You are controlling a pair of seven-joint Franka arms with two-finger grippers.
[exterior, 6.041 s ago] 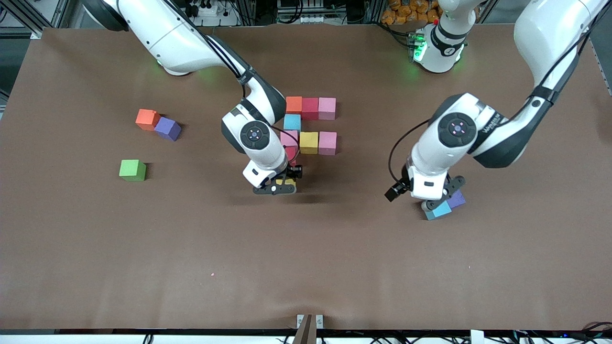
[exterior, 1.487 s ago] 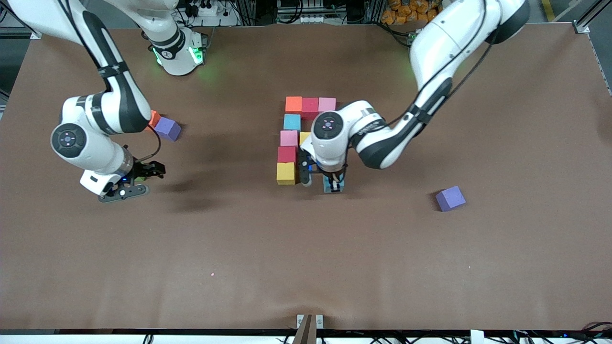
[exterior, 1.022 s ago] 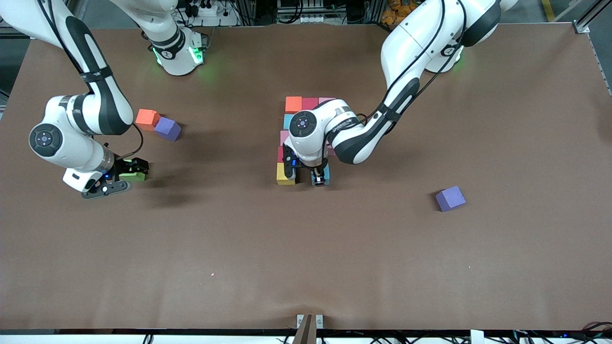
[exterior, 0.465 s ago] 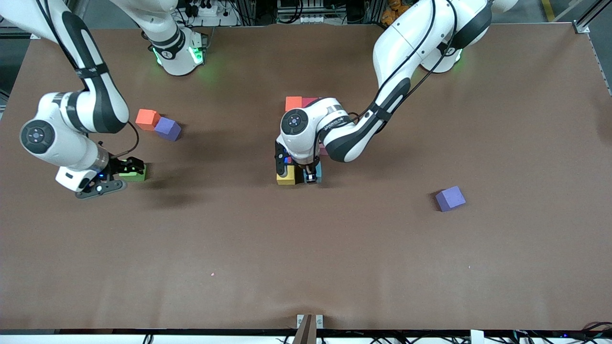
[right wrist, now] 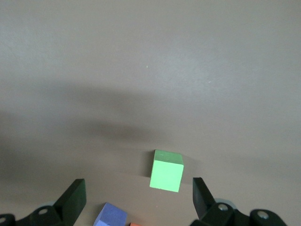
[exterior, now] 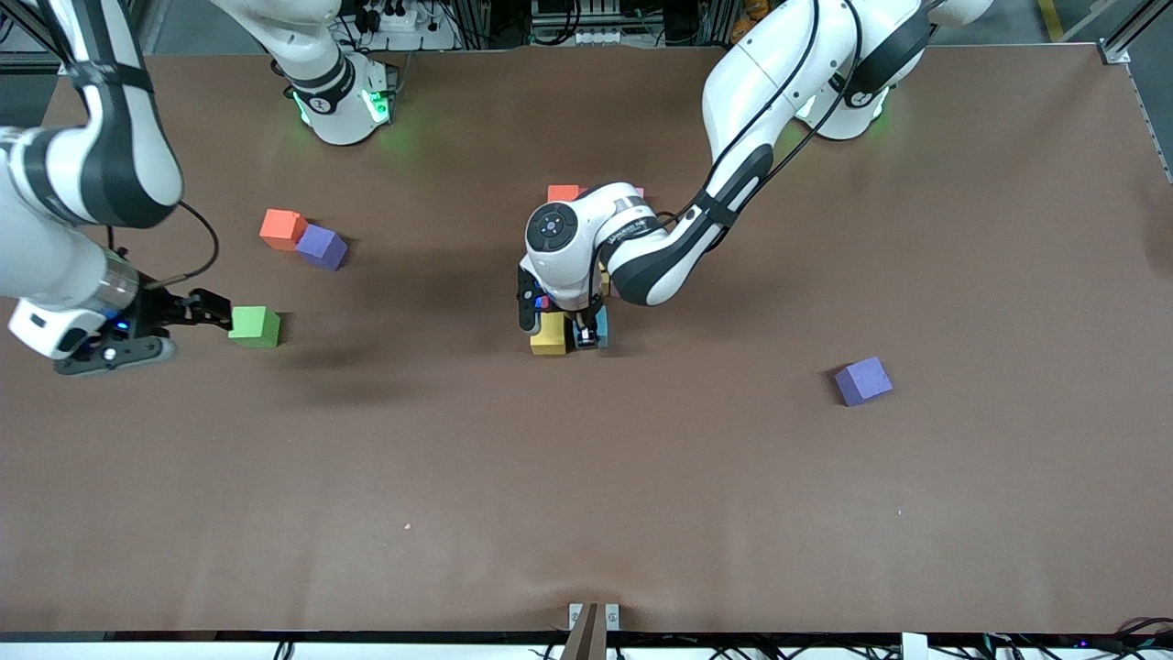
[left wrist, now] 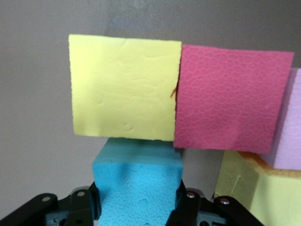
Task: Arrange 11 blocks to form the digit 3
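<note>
The left arm is reached in from its base to the middle of the table, the forearm bent down and the wrist pointed straight at the table. The left gripper (exterior: 587, 335) is clenched on a blue block (left wrist: 136, 181), which is pinched between its fingers (left wrist: 183, 207) low over the table. In the left wrist view the blue block is seen pressed against the edge of a yellow block (left wrist: 124, 87); a red block (left wrist: 230, 96) is set flush beside that yellow one, and a pink block (left wrist: 289, 127) and a second yellow block (left wrist: 261, 188) are partly seen at the picture's edge. In the front view the held block is placed just beside the yellow block at the figure's end nearest the front camera. Most of the unfinished digit 3 (exterior: 561, 275) is hidden by the left wrist; only an orange block (exterior: 562, 192) shows at its end farthest from the front camera.

The right arm is drawn back at its own end of the table, wrist high and pointed down. The right gripper (exterior: 197, 310) is spread wide and empty, pointed straight down at the table, high above the level of a green cube (exterior: 254, 325).

A second orange block (exterior: 281, 228) and a purple block (exterior: 321, 247) are touching, farther from the front camera than the green cube. Another purple block (exterior: 862, 380) lies alone toward the left arm's end.
</note>
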